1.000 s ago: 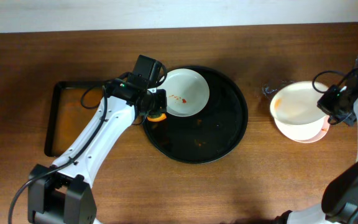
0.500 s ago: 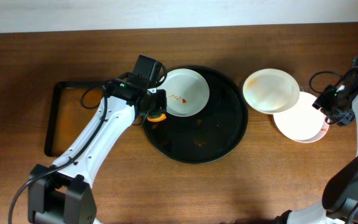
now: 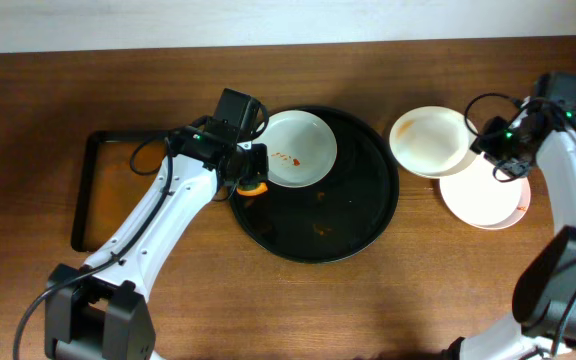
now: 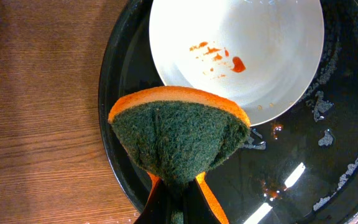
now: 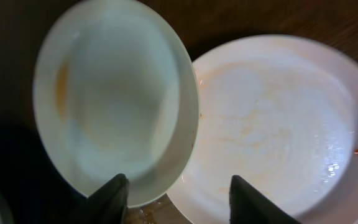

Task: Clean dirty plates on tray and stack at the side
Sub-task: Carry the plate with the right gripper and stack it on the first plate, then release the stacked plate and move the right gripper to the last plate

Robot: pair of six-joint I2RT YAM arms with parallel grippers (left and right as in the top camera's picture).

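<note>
Left hand (image 4: 171, 196) clamping the sponge (image 4: 179, 134), right hand (image 5: 182, 190) open astride the upper plate (image 5: 114, 106) rim: a clumsy pinch could skid it away.

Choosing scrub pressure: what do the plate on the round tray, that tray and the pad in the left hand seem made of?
Plate: glazed ceramic or melamine, can't tell which; smooth white, soft sheen.
Tray: likely plastic or lacquered; glossy black, mirrors light through water film.
Sponge: orange foam under coarse dark-green fibrous scouring layer.
</note>
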